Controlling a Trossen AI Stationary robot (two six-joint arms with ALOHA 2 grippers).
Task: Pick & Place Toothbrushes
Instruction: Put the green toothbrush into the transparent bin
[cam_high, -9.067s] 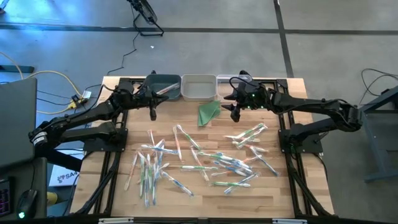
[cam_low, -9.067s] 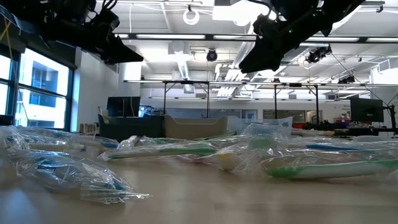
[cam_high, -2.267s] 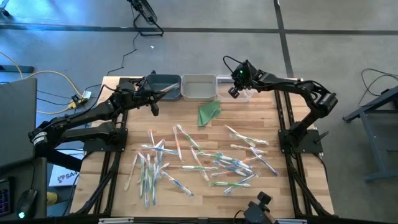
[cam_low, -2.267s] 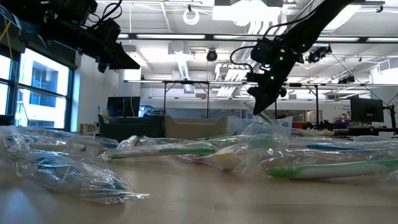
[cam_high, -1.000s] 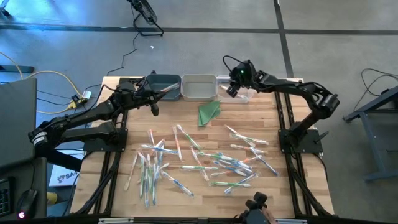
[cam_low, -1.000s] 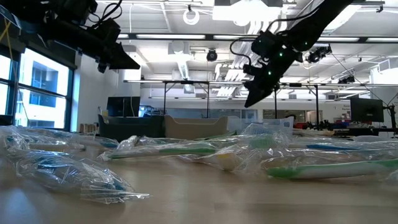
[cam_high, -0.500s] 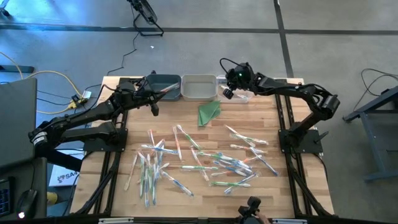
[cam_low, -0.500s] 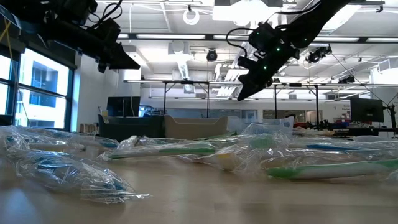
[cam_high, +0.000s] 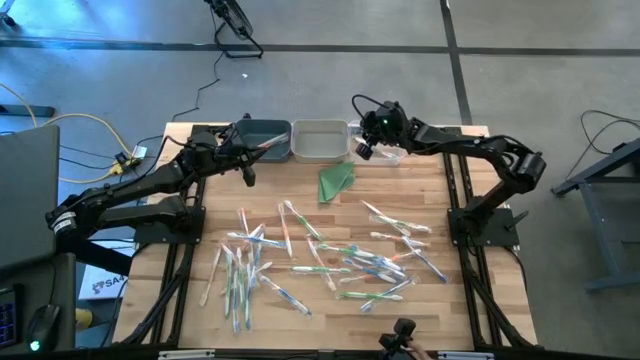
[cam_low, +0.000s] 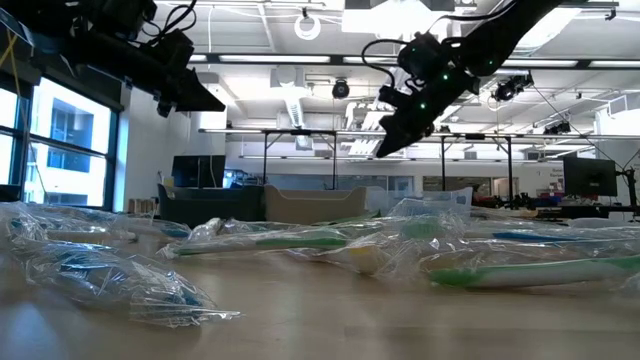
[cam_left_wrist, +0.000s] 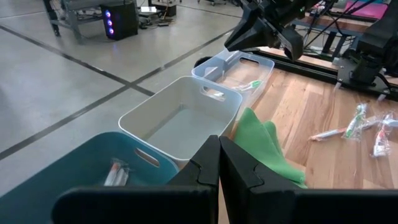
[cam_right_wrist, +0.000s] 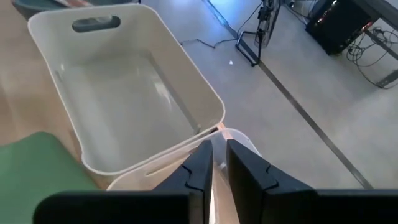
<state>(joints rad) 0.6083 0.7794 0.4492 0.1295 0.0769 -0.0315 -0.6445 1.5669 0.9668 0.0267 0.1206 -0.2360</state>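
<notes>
Several wrapped toothbrushes (cam_high: 330, 260) lie scattered over the near half of the wooden table. Three bins stand along the far edge. The teal bin (cam_high: 265, 140) holds pink-accented toothbrushes (cam_left_wrist: 115, 174). The white bin (cam_high: 320, 140) shows nothing inside. The clear bin (cam_left_wrist: 239, 68) holds a green one (cam_left_wrist: 249, 85). My right gripper (cam_high: 362, 150) hangs above the seam between the white and clear bins, its fingers (cam_right_wrist: 202, 165) a narrow slit apart with nothing between them. My left gripper (cam_high: 247, 175) waits shut and empty beside the teal bin.
A folded green cloth (cam_high: 337, 180) lies just in front of the white bin. Black frame rails run along the table's left and right sides. Bare wood shows between the bins and the toothbrush pile.
My right gripper has drifted toward the table's far edge, from just in front of the clear bin to over the seam with the white bin, sinking slightly. It carries nothing.
</notes>
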